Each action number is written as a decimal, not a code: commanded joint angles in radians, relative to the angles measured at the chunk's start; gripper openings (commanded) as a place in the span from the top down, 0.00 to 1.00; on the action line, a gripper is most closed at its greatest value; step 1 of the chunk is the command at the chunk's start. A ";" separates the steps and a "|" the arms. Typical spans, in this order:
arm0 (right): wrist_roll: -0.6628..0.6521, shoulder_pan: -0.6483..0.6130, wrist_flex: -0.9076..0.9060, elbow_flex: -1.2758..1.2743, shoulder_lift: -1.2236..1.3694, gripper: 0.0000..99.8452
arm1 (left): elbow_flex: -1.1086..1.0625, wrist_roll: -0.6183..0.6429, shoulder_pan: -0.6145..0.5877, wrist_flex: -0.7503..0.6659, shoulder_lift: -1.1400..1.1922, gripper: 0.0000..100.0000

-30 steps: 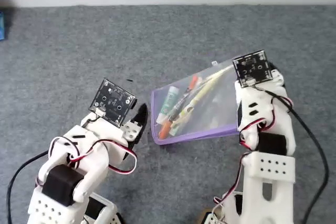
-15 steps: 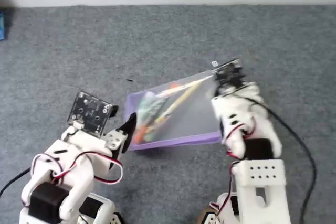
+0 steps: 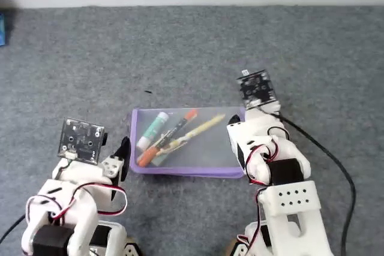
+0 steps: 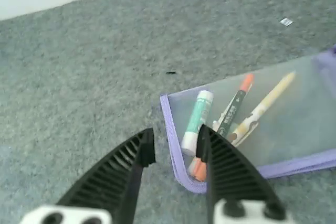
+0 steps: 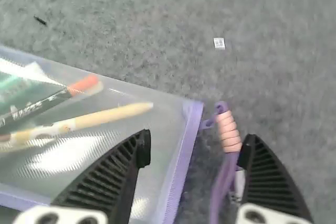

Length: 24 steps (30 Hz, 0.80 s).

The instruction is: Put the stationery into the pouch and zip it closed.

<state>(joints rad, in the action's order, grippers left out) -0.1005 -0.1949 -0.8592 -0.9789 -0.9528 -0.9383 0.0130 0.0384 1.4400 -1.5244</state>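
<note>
High view showed the clear, purple-edged zip pouch [image 3: 219, 148] lying flat on the grey table [image 3: 180, 46] between both arms. The white-and-green glue stick [image 3: 151, 129], orange-capped dark pen [image 3: 171, 134] and yellow pencil [image 3: 201, 129] were inside, so I judged the pouch was already zipped. My left end effector [image 4: 176, 135] hung open beside the pouch's left end. The right end effector [image 5: 195, 139], wrist pitched down, straddled the pink coiled zip pull [image 5: 227, 127] with its jaws apart, gripping nothing.

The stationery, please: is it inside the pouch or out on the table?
Inside: the glue stick, pen and pencil lie behind the clear face of the pouch, within its purple border.
</note>
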 commanded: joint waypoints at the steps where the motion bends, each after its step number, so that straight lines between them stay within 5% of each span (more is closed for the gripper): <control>1: 0.112 -0.008 -0.102 0.129 -0.028 0.72 | -0.067 -0.009 -0.026 0.000 -0.075 0.85; 5: 0.209 -0.004 -0.272 0.255 -0.030 0.77 | -0.154 -0.008 -0.046 0.000 -0.184 0.85; 10: 0.235 -0.002 -0.472 0.368 -0.031 1.00 | -0.223 -0.008 -0.061 -0.029 -0.290 0.86; 15: 0.238 0.039 -0.585 0.394 -0.082 0.99 | -0.231 -0.008 -0.060 -0.037 -0.290 0.88; 19: 0.230 0.113 -0.631 0.390 -0.188 0.99 | -0.272 -0.008 -0.060 -0.081 -0.290 0.99; 24: 0.187 0.185 -0.656 0.264 -0.346 0.99 | -0.354 -0.008 -0.060 -0.137 -0.290 0.99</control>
<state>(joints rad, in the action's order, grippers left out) 0.1266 -0.0522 -1.5067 -0.6720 -1.2290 -1.2712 0.0130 -0.0184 1.3479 -1.8052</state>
